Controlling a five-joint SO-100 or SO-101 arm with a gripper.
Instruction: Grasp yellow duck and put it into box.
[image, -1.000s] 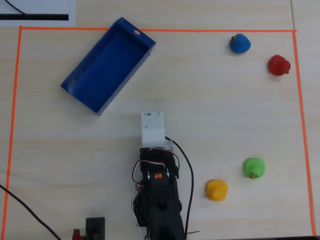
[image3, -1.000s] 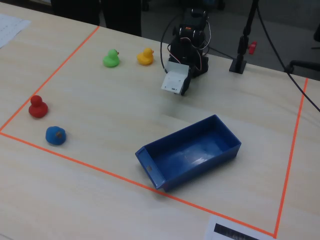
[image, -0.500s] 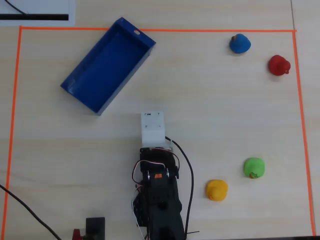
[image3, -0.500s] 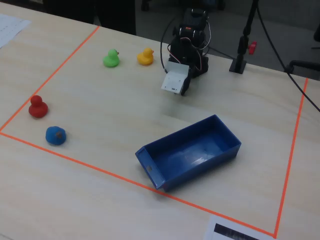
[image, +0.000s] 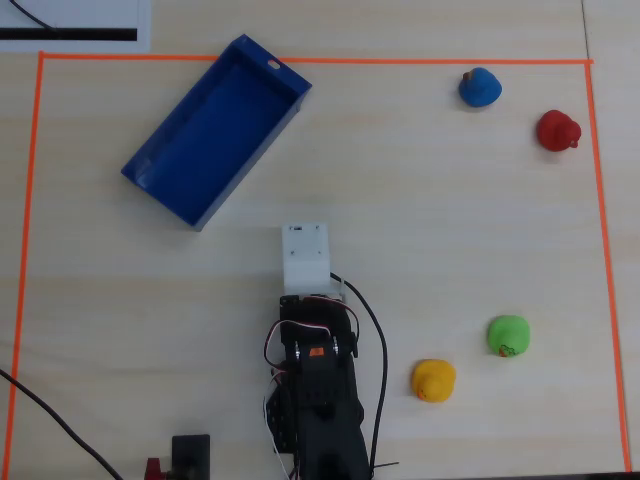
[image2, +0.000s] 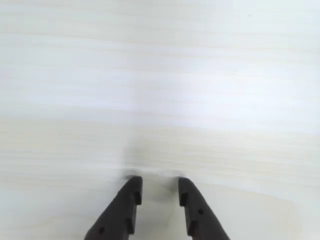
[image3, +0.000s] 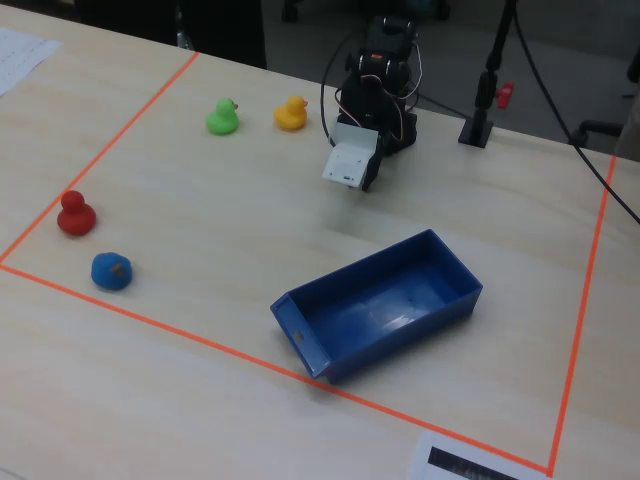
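gripper (image2: 159, 184) pointing down over bare table (image2: 160, 75) in the wrist view, two dark fingers (image2: 131, 192) sitting slightly apart with a narrow gap, nothing between them. only pale wood grain showing ahead of the tips, wide free surface all around them.

in the overhead view the arm (image: 318, 395) is sitting folded near the bottom edge, its white wrist block (image: 305, 255) pointing up toward the middle of the table; gripper tips hidden under it there. in the fixed view the arm (image3: 380, 75) is standing at the far side, the white block (image3: 350, 160) hanging low over the wood.

yellow duck (image: 434, 380) resting upright on the table to the right of the arm in the overhead view, near the arm base, apart from it. green duck (image: 509, 336) sitting just beside the yellow one, up and right, not touching. in the fixed view yellow duck (image3: 291, 113) is lying left of the arm, green duck (image3: 222, 116) further left.

box (image: 270, 75) lying at an angle in the upper left of the overhead view, empty inside, one corner close to the orange tape line (image: 300, 60), slot in the short end facing the tape. broad open wood between arm and box.

blue duck (image: 480, 87) and red duck (image: 557, 131) sitting in the upper right corner, near the tape, well apart from the yellow duck. black cables (image: 378, 380) trailing along the arm's right side, between arm and yellow duck.
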